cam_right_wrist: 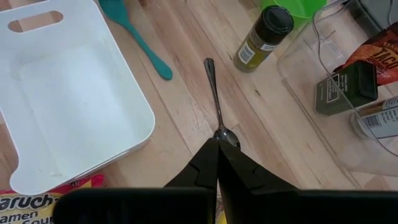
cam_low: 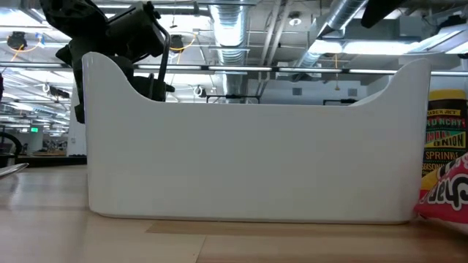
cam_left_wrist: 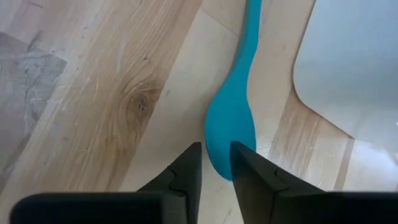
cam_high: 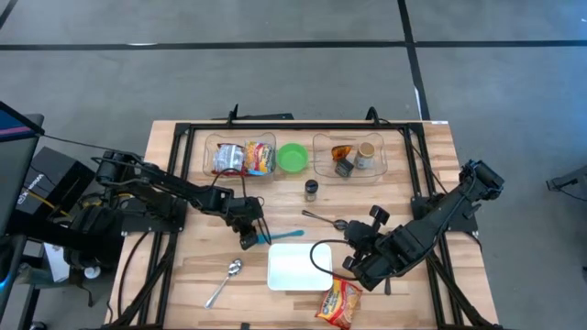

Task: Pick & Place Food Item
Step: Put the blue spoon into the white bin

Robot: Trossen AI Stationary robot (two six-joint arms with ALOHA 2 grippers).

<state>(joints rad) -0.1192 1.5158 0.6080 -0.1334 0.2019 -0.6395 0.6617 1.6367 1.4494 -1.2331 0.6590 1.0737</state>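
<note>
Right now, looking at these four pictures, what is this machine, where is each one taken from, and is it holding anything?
It is a robot with two dark arms at a wooden table, each ending in a two-fingered gripper.

One picture looks straight down. One sits at table height, its view mostly filled by the white bin. The other two come from cameras on the arms' wrists.

On the table lie the bin, a teal spatula, two metal spoons, one by the left arm and one near the middle, a spice jar, a green bowl, a noodle packet and two clear trays of food.

The left gripper sits over the spatula's broad end, fingers on either side, not yet clearly gripping. The right gripper is shut and empty, at the middle spoon's bowl.
</note>
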